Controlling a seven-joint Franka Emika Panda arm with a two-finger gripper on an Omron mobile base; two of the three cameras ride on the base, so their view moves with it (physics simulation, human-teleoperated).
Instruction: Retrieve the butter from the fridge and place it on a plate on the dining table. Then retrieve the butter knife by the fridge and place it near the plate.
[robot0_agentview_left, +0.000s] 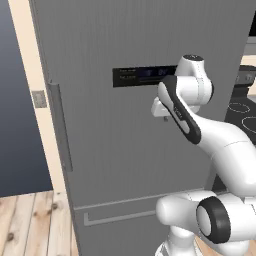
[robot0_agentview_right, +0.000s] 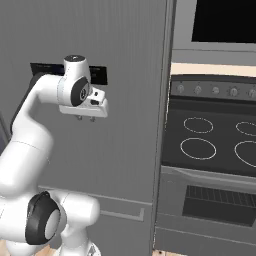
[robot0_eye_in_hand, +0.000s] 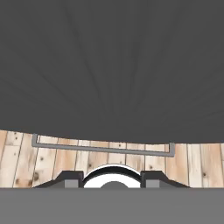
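The tall grey fridge (robot0_agentview_left: 115, 150) (robot0_agentview_right: 130, 110) stands close in front of me with its door shut. Its long bar handle (robot0_agentview_left: 61, 125) runs down the left side, the dark display strip (robot0_agentview_left: 137, 76) sits at mid height, and the bottom drawer handle (robot0_eye_in_hand: 103, 149) shows low down. My gripper (robot0_agentview_left: 165, 118) (robot0_agentview_right: 85, 119) (robot0_eye_in_hand: 113, 178) hangs just in front of the door below the display, pointing down along it. Its fingers stand apart with nothing between them. The butter, plate, dining table and butter knife are out of view.
Right of the fridge stands a dark stove (robot0_agentview_right: 215, 145) with ring burners, a knob panel and an oven door below. A beige wall strip (robot0_agentview_left: 27, 75) and a dark blue wall (robot0_agentview_left: 15, 125) lie to the left. Wooden floor (robot0_agentview_left: 30, 225) runs beneath.
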